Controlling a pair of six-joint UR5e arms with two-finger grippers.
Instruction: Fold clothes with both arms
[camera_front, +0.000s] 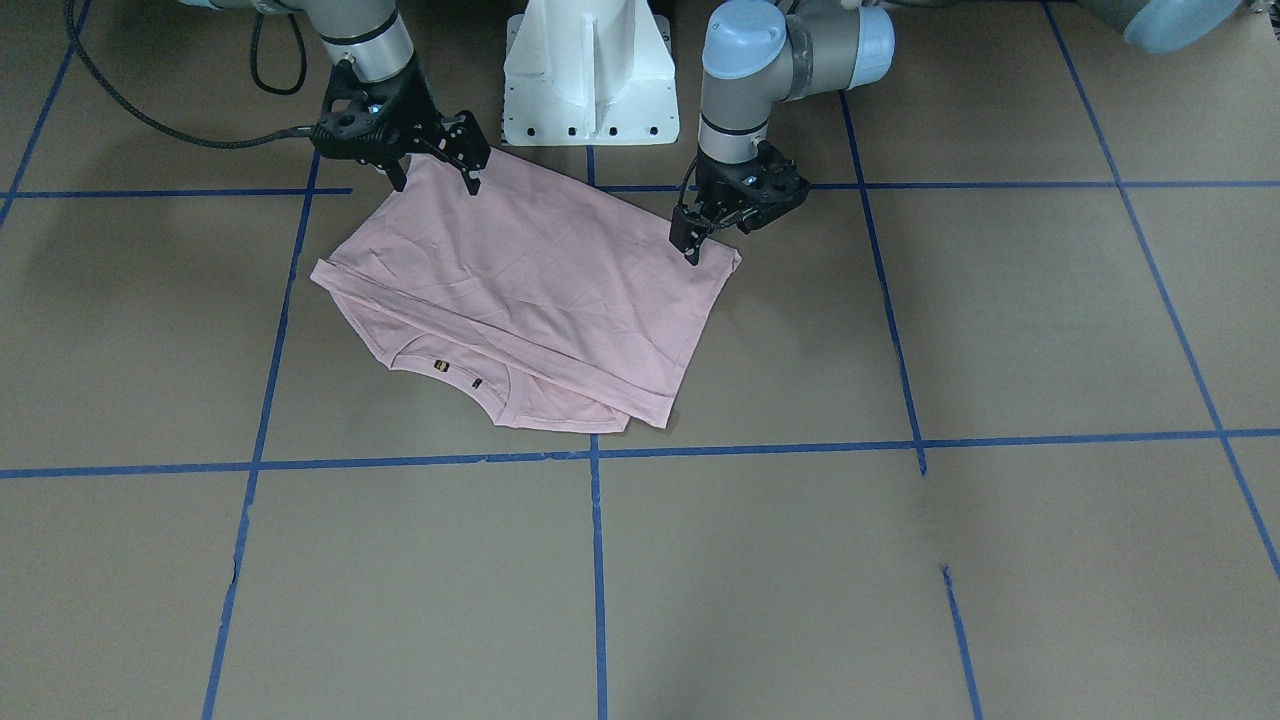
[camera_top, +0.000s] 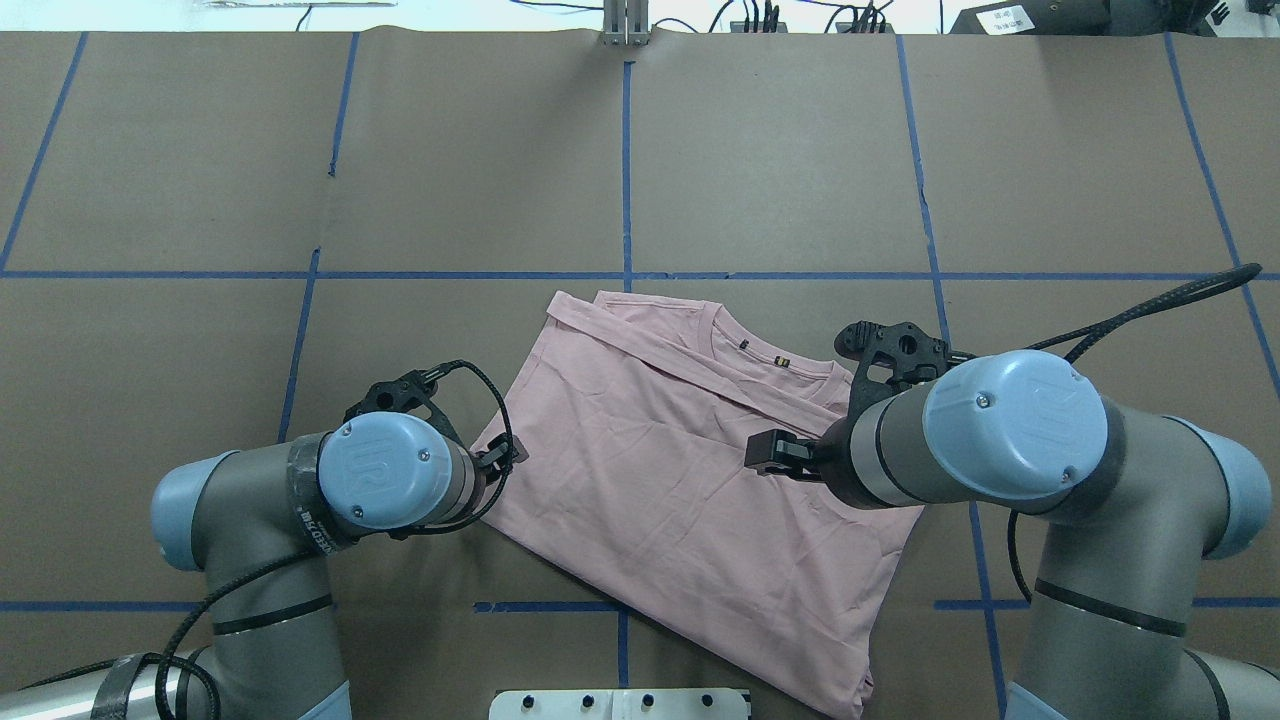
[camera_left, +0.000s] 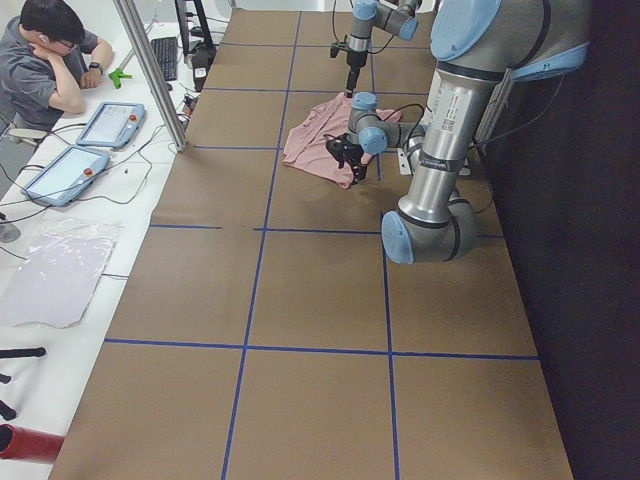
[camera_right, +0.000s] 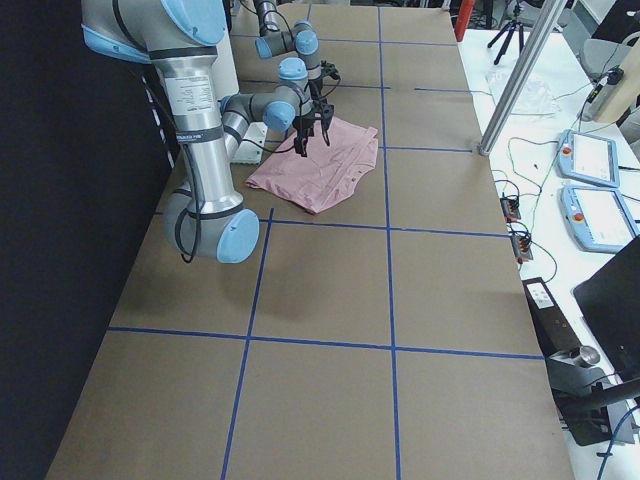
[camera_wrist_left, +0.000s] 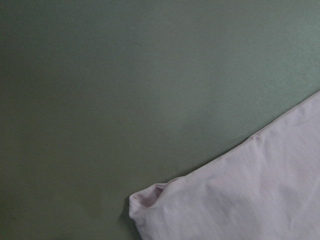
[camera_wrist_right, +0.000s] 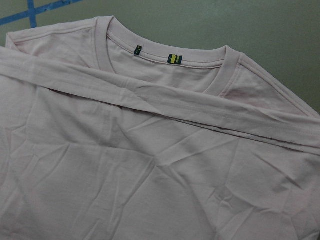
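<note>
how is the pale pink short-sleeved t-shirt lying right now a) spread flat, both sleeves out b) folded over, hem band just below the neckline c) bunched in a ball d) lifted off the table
b: the pale pink T-shirt lies doubled over on the brown table, its hem band running straight across just below the ribbed neckline.

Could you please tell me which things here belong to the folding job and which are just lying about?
Job in hand: pink T-shirt; left gripper; right gripper.
Lying about: white pedestal base; tablets; clear plastic sheet.
</note>
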